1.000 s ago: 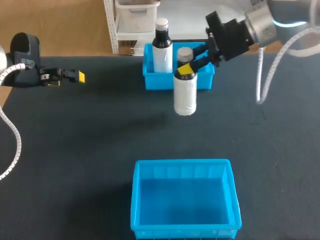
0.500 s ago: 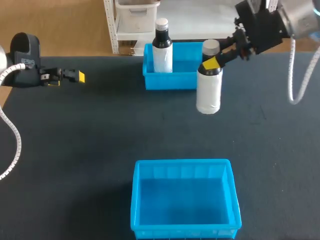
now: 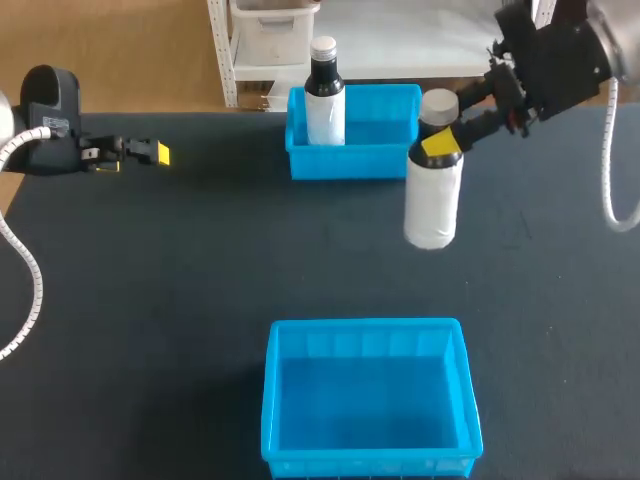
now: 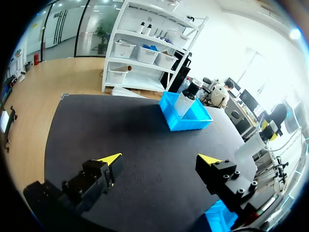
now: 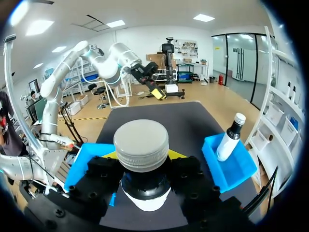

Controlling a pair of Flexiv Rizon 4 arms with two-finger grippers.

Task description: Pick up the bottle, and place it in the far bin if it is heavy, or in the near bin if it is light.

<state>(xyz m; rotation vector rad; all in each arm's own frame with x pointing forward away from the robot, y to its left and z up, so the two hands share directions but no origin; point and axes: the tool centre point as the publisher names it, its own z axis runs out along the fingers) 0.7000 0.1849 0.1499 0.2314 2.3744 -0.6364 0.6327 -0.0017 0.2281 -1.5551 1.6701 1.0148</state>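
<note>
The right hand [image 3: 441,138] is clenched on the neck of the bottle [image 3: 433,195], a white one with a dark shoulder and a grey cap. The bottle hangs upright at about 2 o'clock from the middle of the counter [image 3: 150,280], seemingly clear of its surface, though the head view does not settle that. It is just beside the far bin [image 3: 378,160], off that bin's 4 o'clock corner and outside its walls. In the right wrist view the cap fills the space between the yellow tips of the right hand [image 5: 143,157].

The far bin sits at 12 o'clock and holds a second bottle [image 3: 323,95], upright in its 9 o'clock end. The near bin [image 3: 300,345] sits at 6 o'clock.

The left hand [image 3: 150,152] hovers at 10 o'clock, well apart from both bins. In its own wrist view the left hand [image 4: 159,162] is released, fingers spread with nothing between them.
</note>
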